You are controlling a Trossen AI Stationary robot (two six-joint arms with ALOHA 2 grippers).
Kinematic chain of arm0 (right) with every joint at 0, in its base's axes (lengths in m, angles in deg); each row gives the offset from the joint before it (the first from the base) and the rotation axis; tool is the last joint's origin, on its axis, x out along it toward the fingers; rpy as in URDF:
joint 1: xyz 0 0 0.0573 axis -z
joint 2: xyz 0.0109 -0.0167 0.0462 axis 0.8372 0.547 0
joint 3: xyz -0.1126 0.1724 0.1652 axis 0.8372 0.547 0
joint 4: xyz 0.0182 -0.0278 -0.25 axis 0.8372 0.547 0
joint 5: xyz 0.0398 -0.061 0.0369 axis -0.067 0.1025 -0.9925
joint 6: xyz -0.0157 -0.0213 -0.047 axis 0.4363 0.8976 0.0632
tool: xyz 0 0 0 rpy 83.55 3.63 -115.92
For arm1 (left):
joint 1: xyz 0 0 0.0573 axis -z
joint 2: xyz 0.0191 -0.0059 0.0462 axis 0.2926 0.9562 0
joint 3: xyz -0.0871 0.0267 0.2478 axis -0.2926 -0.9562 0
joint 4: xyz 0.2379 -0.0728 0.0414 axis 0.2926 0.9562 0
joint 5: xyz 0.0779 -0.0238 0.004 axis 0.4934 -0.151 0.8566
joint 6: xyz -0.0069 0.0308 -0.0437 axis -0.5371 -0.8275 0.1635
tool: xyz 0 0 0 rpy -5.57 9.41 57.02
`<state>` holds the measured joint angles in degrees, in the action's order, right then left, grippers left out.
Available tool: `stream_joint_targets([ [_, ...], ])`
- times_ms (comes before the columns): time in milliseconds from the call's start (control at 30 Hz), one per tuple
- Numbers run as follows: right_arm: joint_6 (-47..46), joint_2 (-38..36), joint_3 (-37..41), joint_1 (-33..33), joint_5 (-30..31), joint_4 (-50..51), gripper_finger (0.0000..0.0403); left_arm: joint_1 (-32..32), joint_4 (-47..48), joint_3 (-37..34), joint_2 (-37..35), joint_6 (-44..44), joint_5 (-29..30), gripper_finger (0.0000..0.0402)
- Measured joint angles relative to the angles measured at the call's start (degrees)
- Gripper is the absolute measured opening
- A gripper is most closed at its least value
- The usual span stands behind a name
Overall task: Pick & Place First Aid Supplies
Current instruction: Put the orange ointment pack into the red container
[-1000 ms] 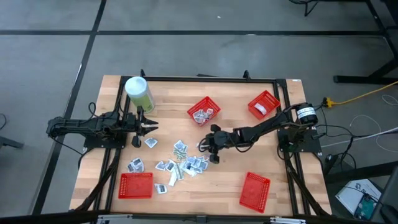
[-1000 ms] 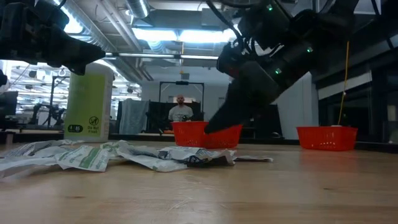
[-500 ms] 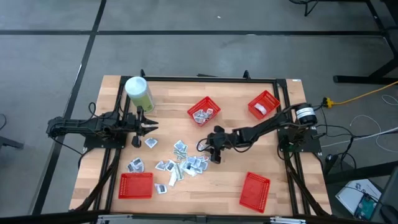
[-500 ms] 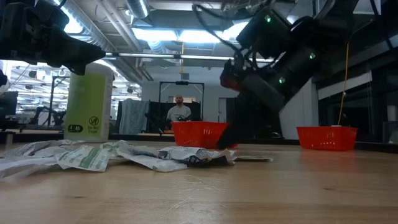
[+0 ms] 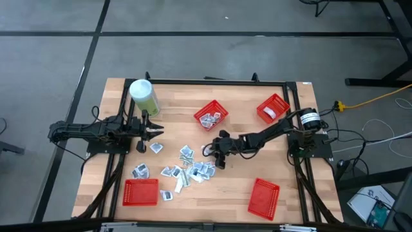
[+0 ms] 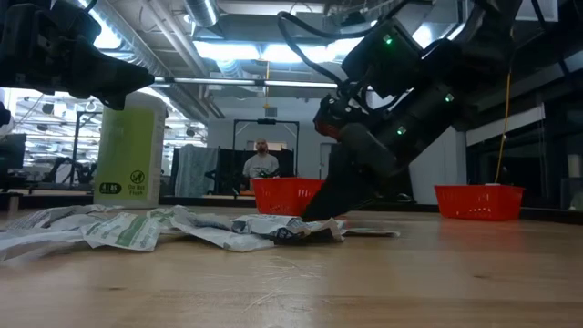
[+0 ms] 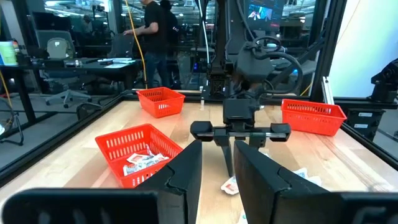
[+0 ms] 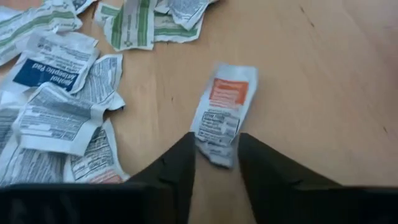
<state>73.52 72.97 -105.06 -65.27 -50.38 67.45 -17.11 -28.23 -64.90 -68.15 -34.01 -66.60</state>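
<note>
Up close, my right hand straddles one end of an orange-marked packet on the counter, fingers parted, not clamped. Only the wrist view shows that print. Overhead, the packet pile lies just beside it. Left hand waits part-open near the canister.

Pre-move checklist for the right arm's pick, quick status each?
1. Right gripper over a single packet: ok, the orange-marked packet lies between its fingers.
2. Packet clear of the packet pile: ok, bare wood around it.
3. Firm grip: not yet, fingers still parted.
4. Centre basket has room: ok, few packets inside.
5. Left gripper out of the path: ok, near the green canister.
</note>
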Motion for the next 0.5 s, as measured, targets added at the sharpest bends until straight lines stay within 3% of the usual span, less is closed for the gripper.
stream_joint_targets([
  [300, -1.30, 0.11, 0.07, 0.50, -0.39, -1.47, 0.0011, 0.00, 0.01, 0.00, -0.01, 0.00, 0.00, 0.0088],
  [500, -1.31, 0.19, -1.02, 0.50, -1.50, -1.48, 0.0011, 0.00, 0.02, 0.00, 0.01, 0.00, -0.01, 0.0088],
])
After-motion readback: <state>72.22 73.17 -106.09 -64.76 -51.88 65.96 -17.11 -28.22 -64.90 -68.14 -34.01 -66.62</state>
